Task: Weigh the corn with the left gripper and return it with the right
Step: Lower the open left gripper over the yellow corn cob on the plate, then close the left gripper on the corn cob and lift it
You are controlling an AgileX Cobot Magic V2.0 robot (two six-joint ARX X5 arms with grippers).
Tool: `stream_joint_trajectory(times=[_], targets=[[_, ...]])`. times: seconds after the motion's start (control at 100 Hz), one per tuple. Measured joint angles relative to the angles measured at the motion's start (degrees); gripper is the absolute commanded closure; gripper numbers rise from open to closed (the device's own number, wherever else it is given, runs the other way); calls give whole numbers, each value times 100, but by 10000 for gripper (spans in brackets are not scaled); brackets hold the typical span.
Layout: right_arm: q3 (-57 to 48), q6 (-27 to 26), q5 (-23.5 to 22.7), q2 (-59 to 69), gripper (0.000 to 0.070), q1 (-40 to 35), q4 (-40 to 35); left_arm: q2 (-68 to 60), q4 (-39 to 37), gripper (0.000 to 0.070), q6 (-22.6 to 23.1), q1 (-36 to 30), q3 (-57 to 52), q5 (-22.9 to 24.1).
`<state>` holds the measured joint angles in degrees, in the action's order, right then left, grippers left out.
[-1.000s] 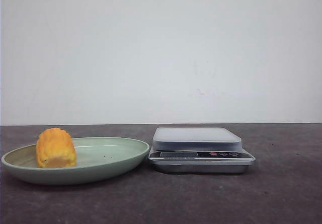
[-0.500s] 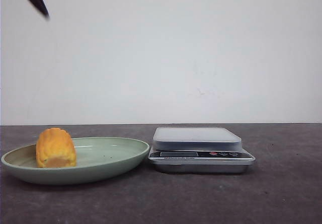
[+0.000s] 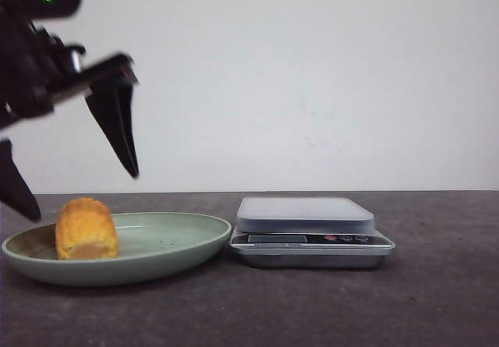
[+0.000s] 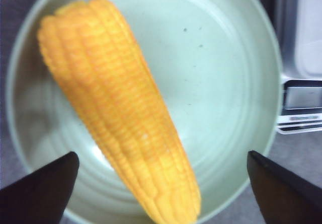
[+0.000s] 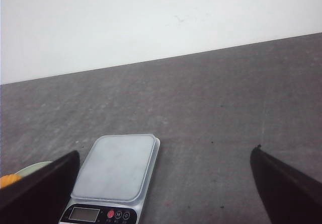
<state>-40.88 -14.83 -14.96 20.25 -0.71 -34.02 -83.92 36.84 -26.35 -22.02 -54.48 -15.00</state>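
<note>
The corn [image 3: 86, 228] is a yellow-orange cob lying in the left part of a pale green plate [image 3: 168, 263]. In the left wrist view the corn [image 4: 121, 108] shows as a long tapering cob lying across the plate [image 4: 226, 73]. My left gripper [image 3: 83, 195] is open and hangs just above the corn, one finger on each side, not touching it; in its own view the left gripper [image 4: 161, 154] is wide open. My right gripper [image 5: 166, 151] is open and empty above the table, and is out of the front view.
A silver kitchen scale [image 3: 306, 230] with a pale platform stands right of the plate, close to its rim. It also shows in the right wrist view [image 5: 115, 168] and at the edge of the left wrist view [image 4: 302, 103]. The table [image 3: 437, 300] is dark grey; a white wall is behind.
My left arm has come down from the top left corner and now hangs open just over the corn. The corn, plate and scale have not moved.
</note>
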Motion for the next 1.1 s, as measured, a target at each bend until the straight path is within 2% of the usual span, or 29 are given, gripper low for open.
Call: stream_joint_trajectory(times=[0.12,0.18,0.23,0.31,0.35,0.6,0.91,1.1], targets=[[0,0,0,0,4,0,-28,-341,-262,9,-136,-81,0,7],[0,0,0,0,4,0,-101,-476,-411,99,-216,-116,0,9],[0,0,0,0,4,0,-186,-573,-525,275,-273,-140,0,11],[0,2,0,0,4,0,-326,-649,-654,700,-319,-173,0,11],[0,7,0,0,4,0,-411,-654,-695,678,-332,-188,0,7],[0,136,0,0,4,0,-605,-505,-697,689,-256,-258,-120,-66],[0,155,0,0,5,-20,-605,219,-767,689,-146,-369,-1305,-901],[0,155,0,0,4,-238,-619,278,-750,689,-120,-634,-2249,-1078]])
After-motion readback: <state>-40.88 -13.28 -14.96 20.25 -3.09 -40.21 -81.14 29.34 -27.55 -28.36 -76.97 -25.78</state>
